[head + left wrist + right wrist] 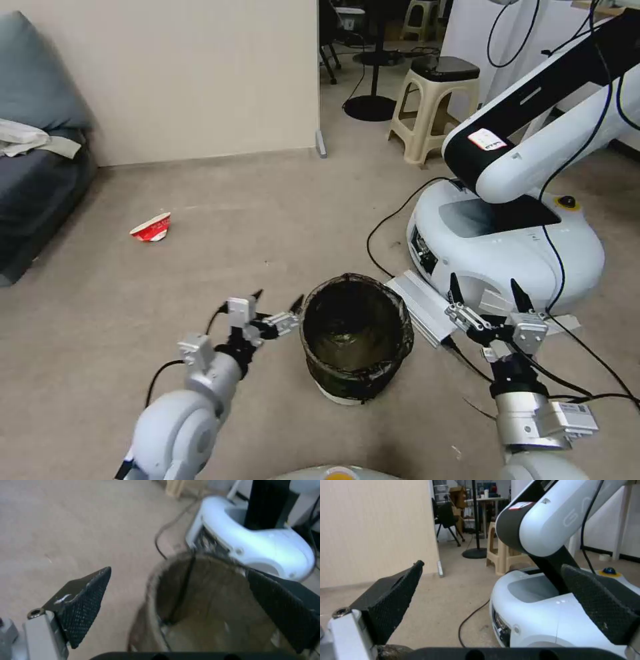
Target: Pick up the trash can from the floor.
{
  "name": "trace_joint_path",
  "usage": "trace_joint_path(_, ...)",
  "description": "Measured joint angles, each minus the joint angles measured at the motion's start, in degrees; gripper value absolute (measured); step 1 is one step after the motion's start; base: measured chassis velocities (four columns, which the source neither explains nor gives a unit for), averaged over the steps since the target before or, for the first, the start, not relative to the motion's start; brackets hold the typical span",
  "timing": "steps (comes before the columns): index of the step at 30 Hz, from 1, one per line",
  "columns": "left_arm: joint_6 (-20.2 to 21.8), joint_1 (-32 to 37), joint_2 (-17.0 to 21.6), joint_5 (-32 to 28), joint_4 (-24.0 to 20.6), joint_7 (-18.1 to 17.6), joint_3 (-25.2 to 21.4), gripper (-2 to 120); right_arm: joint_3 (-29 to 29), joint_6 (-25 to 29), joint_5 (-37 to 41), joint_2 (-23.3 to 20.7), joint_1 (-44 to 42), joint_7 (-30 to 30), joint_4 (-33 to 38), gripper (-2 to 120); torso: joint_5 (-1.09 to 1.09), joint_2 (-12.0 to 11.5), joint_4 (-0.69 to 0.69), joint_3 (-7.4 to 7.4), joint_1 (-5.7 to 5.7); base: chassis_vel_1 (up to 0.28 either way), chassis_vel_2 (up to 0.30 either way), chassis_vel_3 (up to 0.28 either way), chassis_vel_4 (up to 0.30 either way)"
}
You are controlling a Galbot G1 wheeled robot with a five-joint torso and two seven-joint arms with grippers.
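Trash can (355, 337) seen upright on the floor (233, 220), centre-front of robot, just L of the large white robot base (507, 247); a ribbed grey ramp (421, 308) lies between can and base. Dark bag is folded over rim; inside appears near empty, some brownish residue at bottom.

Left gripper (277, 301) is placed just beside the can's L rim, jaws spread. In left wrist view the rim wall (156, 590) sits between the two fingers, one finger (85, 602) outside the can, the other over the opening. Contact not yet made, as far as can be told.

Right gripper (487, 293) is held well apart from can, to its R, in front of the white base; jaws spread wide, nothing between them. Looks idle.

Handling est.: can judged light (thin plastic, approx. empty), wall stiff enough for a rim pinch but likely to flex. Bag film is slick and loose, so slip between pads and liner is a risk; can may tilt when lifted from one side. Best hold judged: rim wall, pinched inside/outside w/ bag trapped against plastic, fingers set deep past the folded edge.

Other items: red-white bowl (152, 228) tipped on floor far L; beige stool (435, 107) behind.
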Motion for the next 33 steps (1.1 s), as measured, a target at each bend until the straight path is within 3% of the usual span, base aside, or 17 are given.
trace_joint_path(9, 7.0, -4.3, 1.0, -3.3, 2.3, -4.8, 3.5, 100, 0.2, 0.0, -0.7, 0.4, -0.3, 0.7, 0.0, 100, 0.00, 0.0, 0.00, 0.00, 0.00, 0.000, 0.000, 0.000, 0.000)
trace_joint_path(21, 10.5, -7.6, 0.8, -1.8, 4.5, -7.6, 5.2, 100, 0.2, -0.2, -1.0, 0.6, -0.4, 0.7, 0.1, 100, 0.00, 0.0, 0.01, 0.00, 0.00, 0.000, 0.000, 0.000, 0.000)
trace_joint_path(25, 13.1, -12.0, 1.4, -1.6, 7.1, -11.7, 8.2, 100, 0.4, -0.2, -1.0, 0.5, -0.5, 0.9, 0.1, 100, 0.00, 0.0, -0.01, -0.01, 0.00, 0.000, 0.000, 0.000, 0.000)
trace_joint_path(33, 14.0, -15.6, 2.0, -1.7, 10.1, -14.0, 11.3, 100, 0.4, -0.3, -1.0, 0.5, -0.4, 1.0, 0.1, 100, 0.00, 0.0, 0.00, 0.00, 0.00, 0.000, 0.000, 0.000, 0.000)
